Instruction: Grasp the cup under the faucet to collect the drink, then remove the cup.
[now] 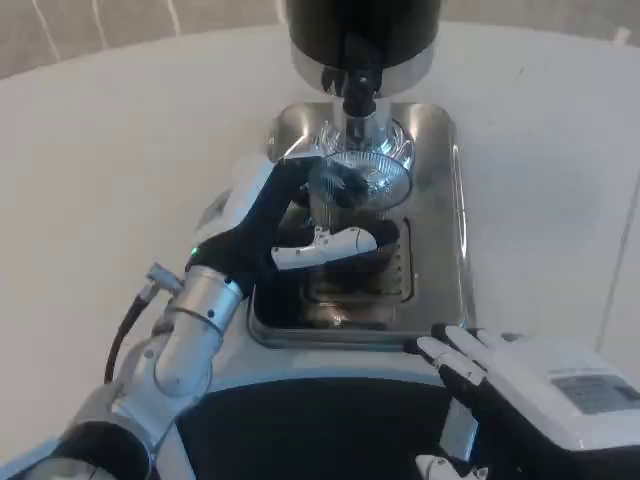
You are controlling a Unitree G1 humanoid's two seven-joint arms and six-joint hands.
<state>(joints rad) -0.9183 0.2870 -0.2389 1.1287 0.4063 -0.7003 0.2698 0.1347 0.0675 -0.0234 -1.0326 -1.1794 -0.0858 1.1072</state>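
A clear ribbed plastic cup [358, 185] stands on the steel drip tray [440, 210] right under the black faucet [357, 95] of the drink dispenser [362, 35]. My left hand [285, 235] wraps around the cup from the left, with fingers curled across its lower front. I cannot tell whether there is liquid in the cup. My right hand [530, 385] lies at the lower right by the tray's front corner, its fingers stretched out and holding nothing.
The tray has a slotted grate [400, 275] under the cup and raised shiny rims. White tabletop [120, 170] spreads to the left and right. The dark space below the table's edge fills the bottom middle.
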